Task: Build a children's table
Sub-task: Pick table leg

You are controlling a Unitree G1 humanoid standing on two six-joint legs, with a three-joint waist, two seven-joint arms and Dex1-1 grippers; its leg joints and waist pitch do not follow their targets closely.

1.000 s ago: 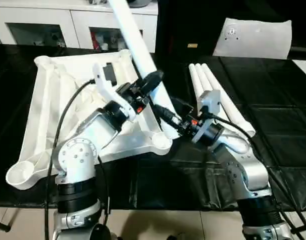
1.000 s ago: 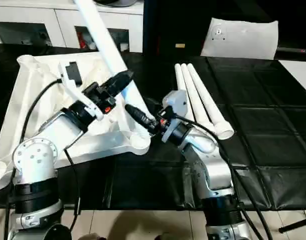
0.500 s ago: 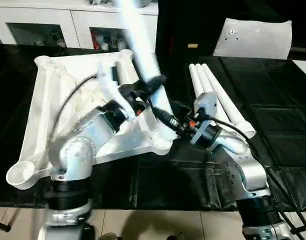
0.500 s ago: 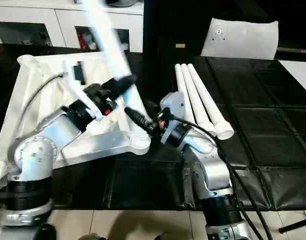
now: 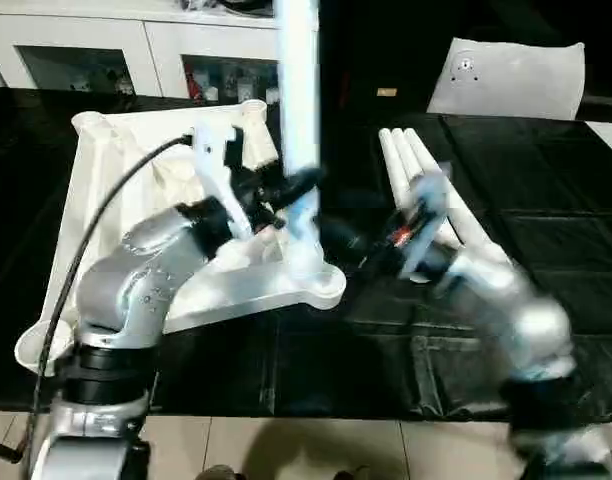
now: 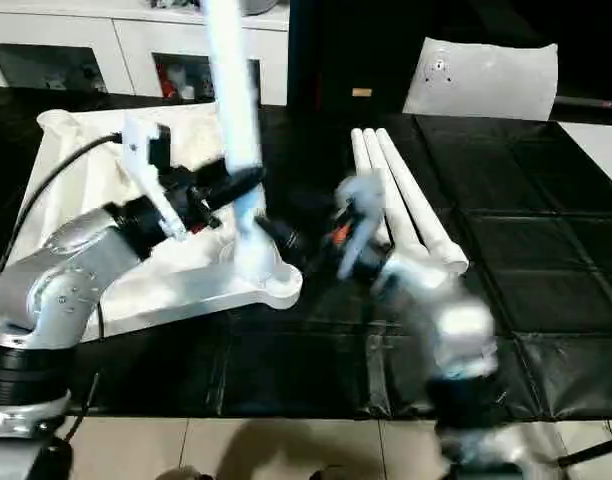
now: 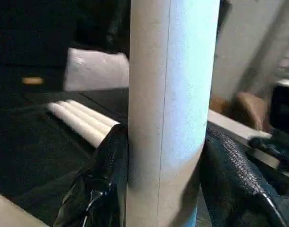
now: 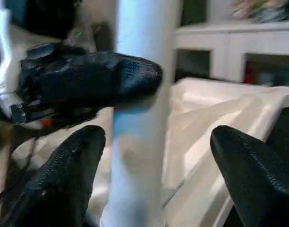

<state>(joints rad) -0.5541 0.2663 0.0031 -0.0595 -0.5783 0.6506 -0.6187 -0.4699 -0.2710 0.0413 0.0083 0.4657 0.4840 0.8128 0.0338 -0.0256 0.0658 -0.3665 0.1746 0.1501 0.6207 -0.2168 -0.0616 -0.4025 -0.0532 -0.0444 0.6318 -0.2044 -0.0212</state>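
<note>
The left gripper point(image 7: 165, 156) clamps the leg point(image 5: 298, 130) upright over the tabletop point(image 5: 116, 200) corner socket point(image 5: 321, 285) for seating, while the right gripper point(image 8: 154, 156), fingers apart, straddles it without contact.

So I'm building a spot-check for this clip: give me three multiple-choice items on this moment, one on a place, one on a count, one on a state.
1. Where does the raised leg's lower end meet the tabletop?
A. at the near corner socket on the robot's right
B. at the far left corner
C. mid-panel

2. How many spare legs lie on the black table?
A. one
B. three
C. five

3. How is the left gripper?
A. open, clear of everything
B. shut on the raised leg
C. shut on a spare leg

Answers: 1 A, the head views show the leg standing at that socket; 2 B, three lie side by side; 3 B, the left wrist view shows both fingers against the leg.
</note>
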